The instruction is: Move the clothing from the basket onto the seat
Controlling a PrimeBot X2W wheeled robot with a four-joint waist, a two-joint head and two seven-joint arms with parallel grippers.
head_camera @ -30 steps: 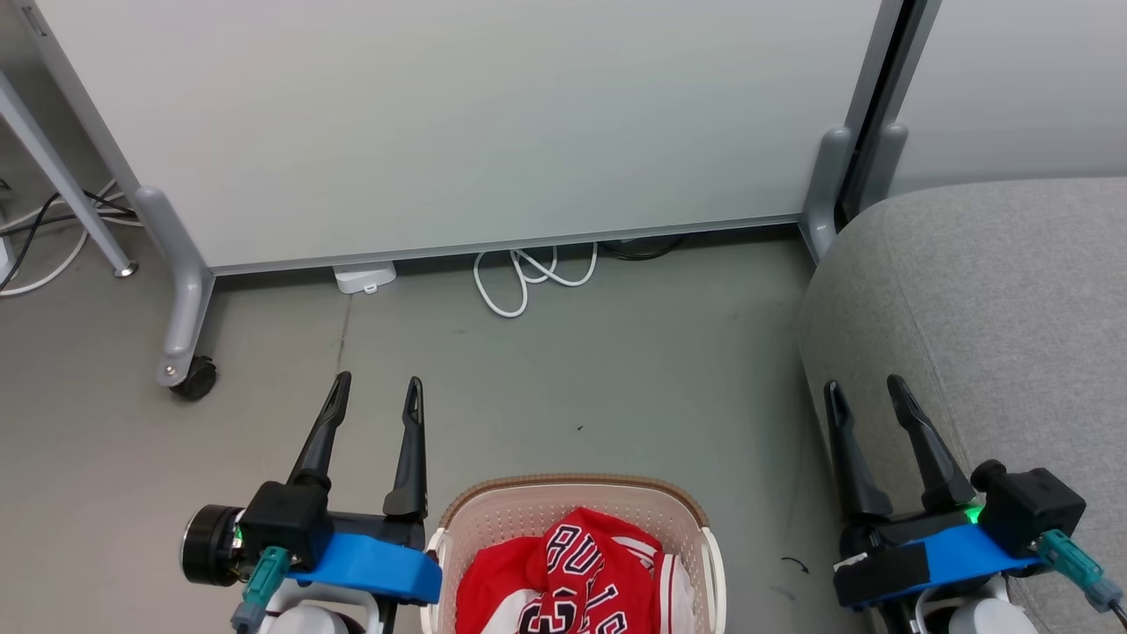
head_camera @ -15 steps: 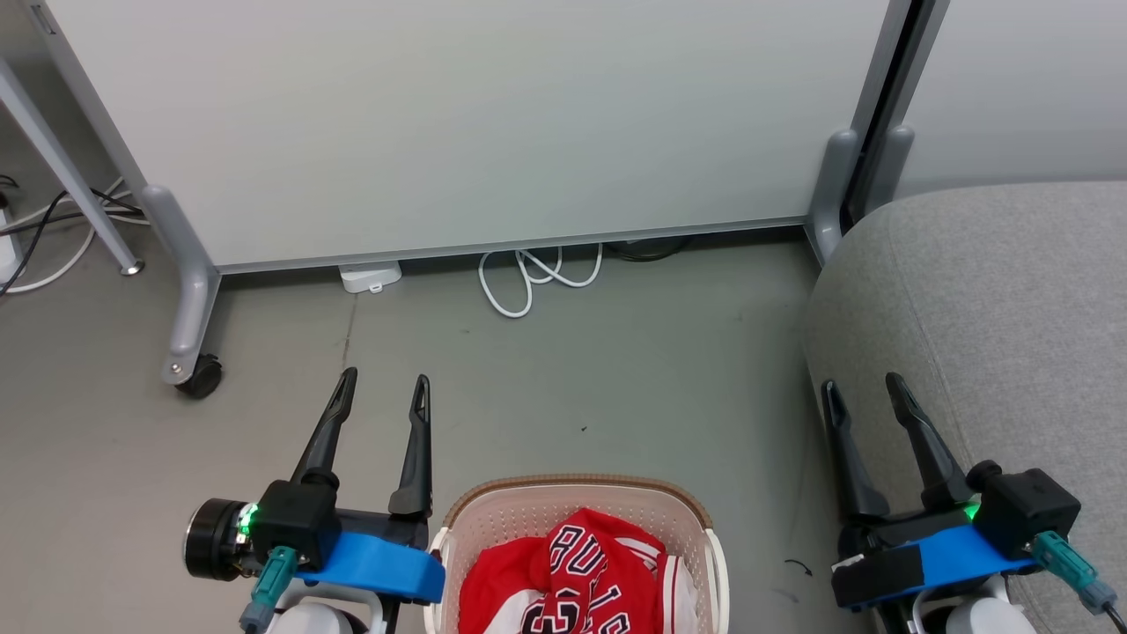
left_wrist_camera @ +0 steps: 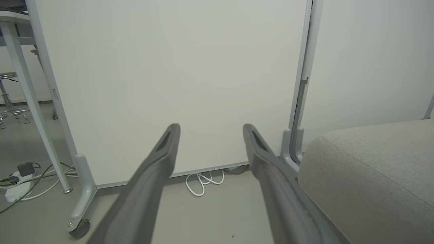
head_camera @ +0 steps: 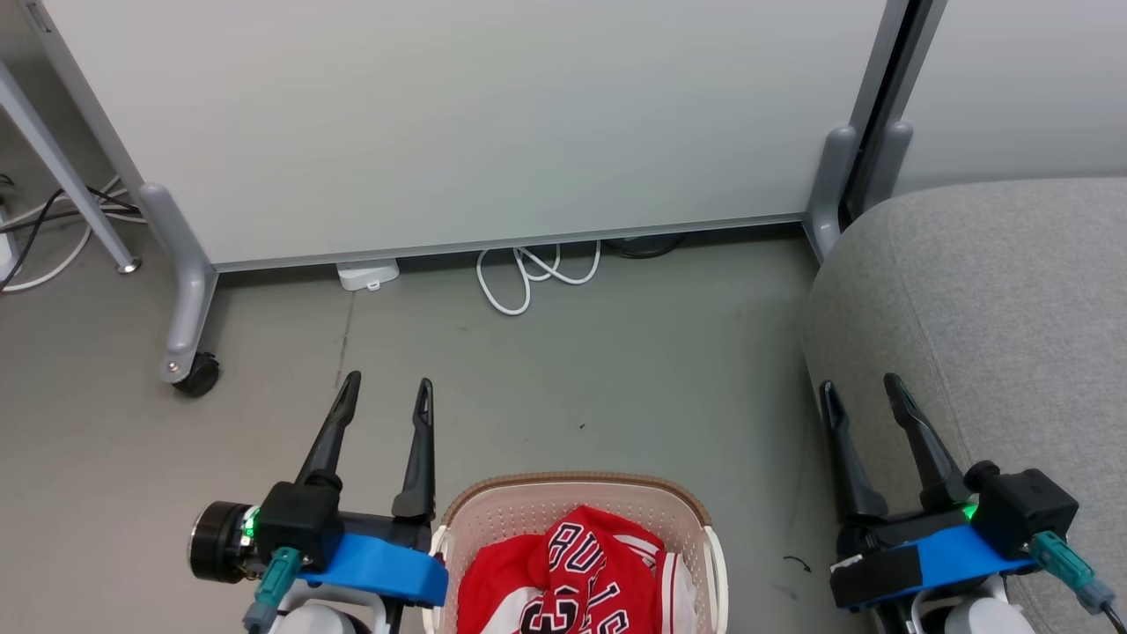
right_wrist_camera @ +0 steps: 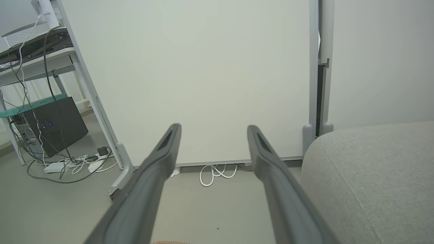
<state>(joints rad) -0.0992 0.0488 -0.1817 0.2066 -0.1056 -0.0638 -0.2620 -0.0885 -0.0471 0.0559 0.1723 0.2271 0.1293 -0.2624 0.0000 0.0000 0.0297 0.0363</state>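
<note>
A white partition panel (head_camera: 458,123) on grey legs stands across the far side, the grey floor (head_camera: 616,379) in front of it. The light grey seat (head_camera: 995,291) rises at the robot's right, its rounded edge near the panel's leg. The cream perforated basket (head_camera: 577,482) sits on the floor at the bottom centre, between the two arms and well apart from the seat. The red clothing (head_camera: 572,581) lies bunched inside it — black-and-white lettering uppermost. The left tool (head_camera: 388,382) hangs just left of the basket, fingers apart and holding nothing; the right tool (head_camera: 858,384) hangs beside the seat's edge — likewise spread and empty. A white cable loop (head_camera: 528,277) lies at the panel's foot.
</note>
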